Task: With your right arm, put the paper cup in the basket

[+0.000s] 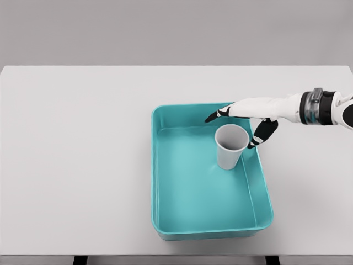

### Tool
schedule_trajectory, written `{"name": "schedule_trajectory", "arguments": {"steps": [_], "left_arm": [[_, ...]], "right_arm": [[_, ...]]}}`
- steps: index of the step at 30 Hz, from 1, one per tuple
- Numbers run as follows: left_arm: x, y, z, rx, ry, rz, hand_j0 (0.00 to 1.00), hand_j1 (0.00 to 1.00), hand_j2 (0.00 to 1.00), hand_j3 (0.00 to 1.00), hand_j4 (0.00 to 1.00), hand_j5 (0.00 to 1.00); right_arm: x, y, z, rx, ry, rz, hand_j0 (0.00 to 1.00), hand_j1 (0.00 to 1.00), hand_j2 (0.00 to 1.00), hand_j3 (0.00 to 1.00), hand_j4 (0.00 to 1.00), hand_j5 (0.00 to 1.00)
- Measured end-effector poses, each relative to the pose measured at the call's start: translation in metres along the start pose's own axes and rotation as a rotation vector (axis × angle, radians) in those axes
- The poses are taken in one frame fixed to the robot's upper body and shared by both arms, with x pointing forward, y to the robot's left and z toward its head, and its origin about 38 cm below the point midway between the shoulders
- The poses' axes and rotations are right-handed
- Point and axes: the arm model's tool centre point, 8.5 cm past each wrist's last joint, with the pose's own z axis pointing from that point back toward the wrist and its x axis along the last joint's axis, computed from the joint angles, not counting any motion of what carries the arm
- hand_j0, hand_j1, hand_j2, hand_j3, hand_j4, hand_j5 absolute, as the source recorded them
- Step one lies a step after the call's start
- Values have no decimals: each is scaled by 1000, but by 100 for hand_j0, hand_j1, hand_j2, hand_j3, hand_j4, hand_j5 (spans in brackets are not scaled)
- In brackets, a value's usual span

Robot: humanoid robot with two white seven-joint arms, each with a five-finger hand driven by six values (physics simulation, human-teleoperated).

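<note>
The right hand [242, 118] is seen over the far right part of the basket [165, 165], fingers spread, thumb hanging just right of the cup [230, 146]. Nothing is gripped; contact with the rim cannot be told. The cup stands upright inside the basket, near its right wall. Release is judged done. The hand is best lifted straight up, so the cup is not tipped.

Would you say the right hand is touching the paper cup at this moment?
Cannot tell. In the head view the right hand sits directly behind the paper cup in the basket, fingers spread, and the overlap hides any contact or gap.
</note>
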Motion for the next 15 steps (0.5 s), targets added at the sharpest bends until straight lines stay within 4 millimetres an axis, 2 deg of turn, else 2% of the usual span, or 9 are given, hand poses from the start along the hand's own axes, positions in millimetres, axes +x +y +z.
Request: {"name": "schedule_trajectory", "arguments": {"steps": [15], "left_arm": [[0,0,0,0,0,0,100,100,100,100,100,100]], "right_arm": [[-2,-6,8,-12,14,14,99,99,99,99,99,99]]}}
